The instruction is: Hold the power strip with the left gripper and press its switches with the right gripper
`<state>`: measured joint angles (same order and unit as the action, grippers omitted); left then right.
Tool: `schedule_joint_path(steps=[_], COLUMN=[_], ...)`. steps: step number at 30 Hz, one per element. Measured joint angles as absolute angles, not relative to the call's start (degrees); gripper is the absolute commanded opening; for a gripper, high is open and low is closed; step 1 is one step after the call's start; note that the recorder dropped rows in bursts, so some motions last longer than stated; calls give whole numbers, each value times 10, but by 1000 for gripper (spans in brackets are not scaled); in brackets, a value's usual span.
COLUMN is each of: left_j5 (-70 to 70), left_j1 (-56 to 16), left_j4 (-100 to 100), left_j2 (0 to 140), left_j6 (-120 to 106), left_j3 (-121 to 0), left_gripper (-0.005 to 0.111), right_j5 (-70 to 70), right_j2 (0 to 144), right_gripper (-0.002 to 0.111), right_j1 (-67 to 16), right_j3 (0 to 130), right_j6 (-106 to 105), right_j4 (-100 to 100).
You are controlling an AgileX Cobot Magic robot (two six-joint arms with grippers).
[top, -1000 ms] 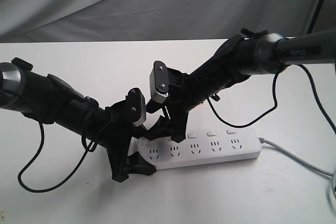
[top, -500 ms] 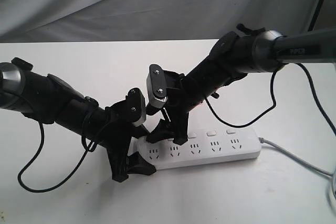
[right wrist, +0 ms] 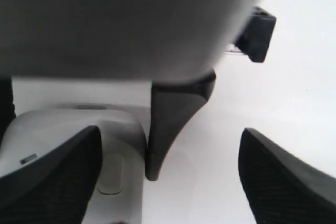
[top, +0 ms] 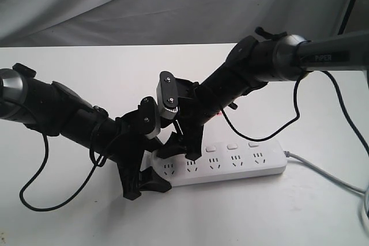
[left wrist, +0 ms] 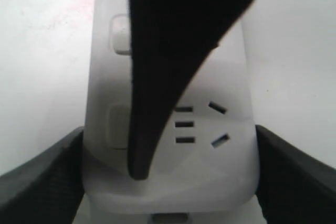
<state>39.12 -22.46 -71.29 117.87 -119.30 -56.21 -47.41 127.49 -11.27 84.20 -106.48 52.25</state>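
The white power strip [top: 242,166] lies on the table, its grey cord [top: 328,178] running off to the right. My left gripper [top: 147,172] is shut on the strip's left end; the strip [left wrist: 220,77] fills the gap between both fingers [left wrist: 42,174]. My right gripper [top: 177,149] stands open over that same end. One of its fingers [left wrist: 157,93] comes down onto the strip beside the end switch [left wrist: 116,127]. Whether it presses the switch I cannot tell. Three more switches [top: 231,146] show to the right. In the right wrist view the right gripper [right wrist: 168,177] straddles the strip's edge [right wrist: 79,129].
Black cables loop from both arms [top: 34,191] [top: 262,135]. A grey cloth backdrop [top: 115,4] hangs behind the white table [top: 277,211]. A dark stand leg [top: 349,4] rises at the far right.
My right gripper has shifted left along the strip, from around the second socket toward the end socket. The left arm and the strip have not moved.
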Motion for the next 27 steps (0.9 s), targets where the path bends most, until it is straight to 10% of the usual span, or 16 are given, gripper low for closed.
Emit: schedule_joint_path(steps=[27], left_j5=[391], left_j1=[-225], left_j4=[-713], left_j2=[1179], left_j6=[-1193], left_j3=[-562], left_gripper=[0], right_j5=[-478], right_j2=[1271], right_gripper=[67], right_j1=[-107], right_j3=[842], right_j6=[-1091], right_j4=[531])
